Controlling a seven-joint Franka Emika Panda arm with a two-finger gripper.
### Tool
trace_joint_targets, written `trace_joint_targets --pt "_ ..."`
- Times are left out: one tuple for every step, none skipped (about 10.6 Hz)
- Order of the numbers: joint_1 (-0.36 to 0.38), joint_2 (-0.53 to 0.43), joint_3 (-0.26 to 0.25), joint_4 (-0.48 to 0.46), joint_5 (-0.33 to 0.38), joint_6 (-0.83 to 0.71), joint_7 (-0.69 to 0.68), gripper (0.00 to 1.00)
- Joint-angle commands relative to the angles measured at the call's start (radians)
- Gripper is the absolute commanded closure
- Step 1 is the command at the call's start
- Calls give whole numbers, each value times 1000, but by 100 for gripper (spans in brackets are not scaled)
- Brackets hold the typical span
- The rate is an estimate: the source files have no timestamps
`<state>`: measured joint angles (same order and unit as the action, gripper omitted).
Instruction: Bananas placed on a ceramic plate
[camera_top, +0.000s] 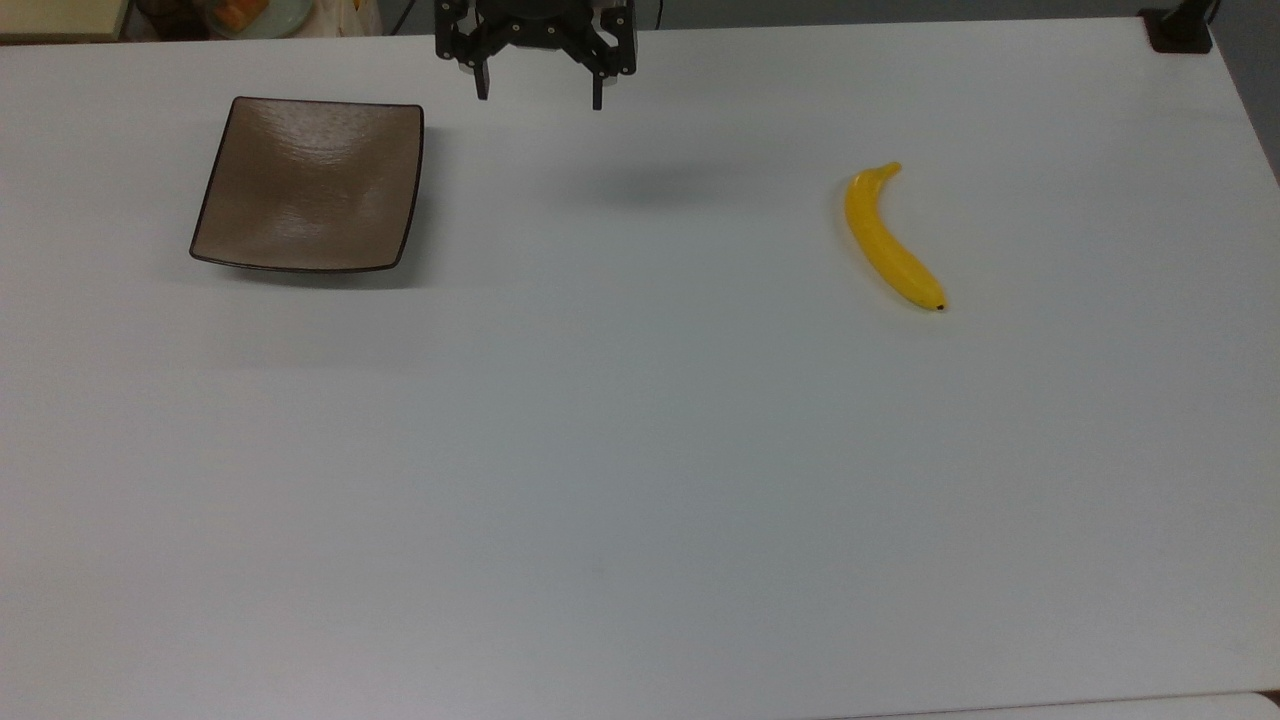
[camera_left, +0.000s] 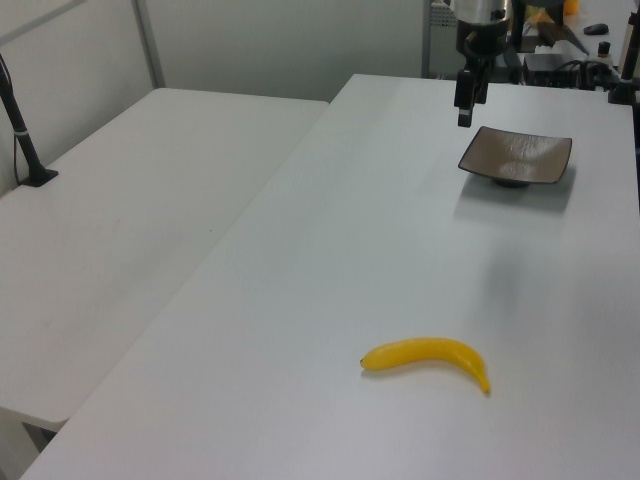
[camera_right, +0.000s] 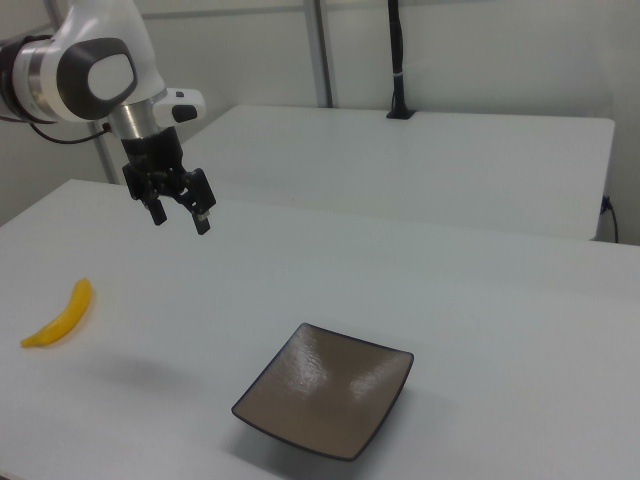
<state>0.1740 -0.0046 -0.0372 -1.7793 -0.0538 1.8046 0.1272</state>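
A slim yellow banana lies flat on the white table at the top view's right, stem toward the far edge; it also shows in the left view and the right view. The square brown ceramic plate sits bare at the top view's left. My gripper hangs in the air over the table's far edge, between plate and banana and nearer the plate, fingers spread open and holding nothing.
The white table stretches wide in front of the gripper. A second white table adjoins it on the left view's left. A black post base stands at the top view's far right corner.
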Motion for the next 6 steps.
trace_joint_targets --pt "-4 -14 3 -9 12 -11 3 0" --pt "-4 -14 3 -9 12 -10 5 0" --pt "-4 -12 3 -12 12 -8 9 0" --pt "-2 -12 5 -15 17 2 17 0" --pt "-1 -12 8 -19 20 2 17 0" --pt "1 -9 13 -19 38 4 17 0"
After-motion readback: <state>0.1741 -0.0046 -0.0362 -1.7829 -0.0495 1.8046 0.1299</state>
